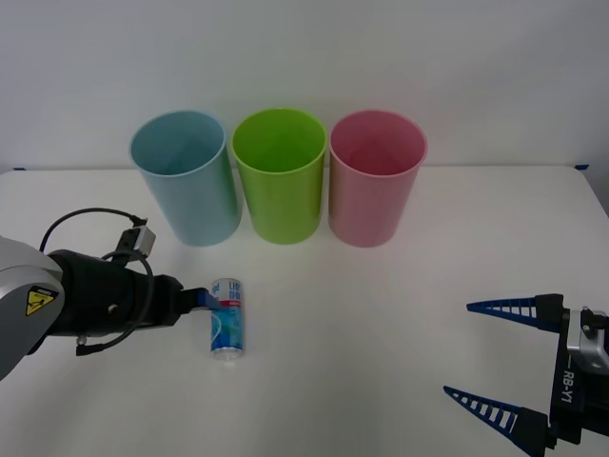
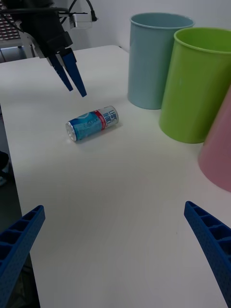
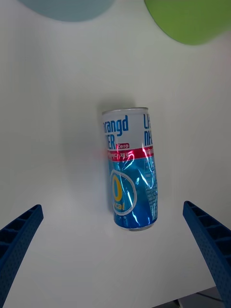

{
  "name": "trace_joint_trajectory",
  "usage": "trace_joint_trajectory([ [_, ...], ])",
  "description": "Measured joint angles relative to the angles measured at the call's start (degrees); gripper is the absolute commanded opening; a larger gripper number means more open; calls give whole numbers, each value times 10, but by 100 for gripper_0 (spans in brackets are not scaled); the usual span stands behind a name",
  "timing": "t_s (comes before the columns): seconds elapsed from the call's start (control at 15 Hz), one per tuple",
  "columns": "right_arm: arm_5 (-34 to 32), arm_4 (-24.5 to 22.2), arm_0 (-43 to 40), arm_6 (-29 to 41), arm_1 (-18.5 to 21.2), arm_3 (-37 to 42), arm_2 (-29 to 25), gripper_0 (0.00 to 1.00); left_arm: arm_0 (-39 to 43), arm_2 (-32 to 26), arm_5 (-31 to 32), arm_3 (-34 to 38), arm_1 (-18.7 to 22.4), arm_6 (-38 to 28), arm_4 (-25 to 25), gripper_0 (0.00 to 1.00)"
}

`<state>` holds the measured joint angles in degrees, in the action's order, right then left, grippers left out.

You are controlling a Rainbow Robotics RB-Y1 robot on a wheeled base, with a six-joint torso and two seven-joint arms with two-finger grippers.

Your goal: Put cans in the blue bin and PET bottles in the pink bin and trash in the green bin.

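Note:
A slim blue-and-white can with a red stripe lies on its side on the white table, in front of the blue bin. The green bin stands in the middle and the pink bin on the right, all three upright in a row. My left gripper hovers just at the can's left, open. In its wrist view the can lies between the spread fingers. My right gripper stands open and empty at the front right, far from the can.
The white table stretches wide between the can and the right gripper. A wall rises close behind the bins. In the right wrist view, the left gripper hangs beyond the can, with the blue bin and green bin alongside.

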<state>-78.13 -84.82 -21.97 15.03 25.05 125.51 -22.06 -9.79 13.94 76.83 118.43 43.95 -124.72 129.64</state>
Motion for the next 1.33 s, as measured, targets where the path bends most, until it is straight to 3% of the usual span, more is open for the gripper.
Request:
trace_joint_trajectory([
  [0.27,0,0,0,0,0,0,0,100,-36,44,0,-20,-1,0,10,100],
  [1.0,0,0,0,0,0,0,0,100,-31,56,0,-15,-3,2,13,100],
  [1.33,0,0,0,0,0,0,0,100,-36,60,-1,-38,-52,2,49,100],
])
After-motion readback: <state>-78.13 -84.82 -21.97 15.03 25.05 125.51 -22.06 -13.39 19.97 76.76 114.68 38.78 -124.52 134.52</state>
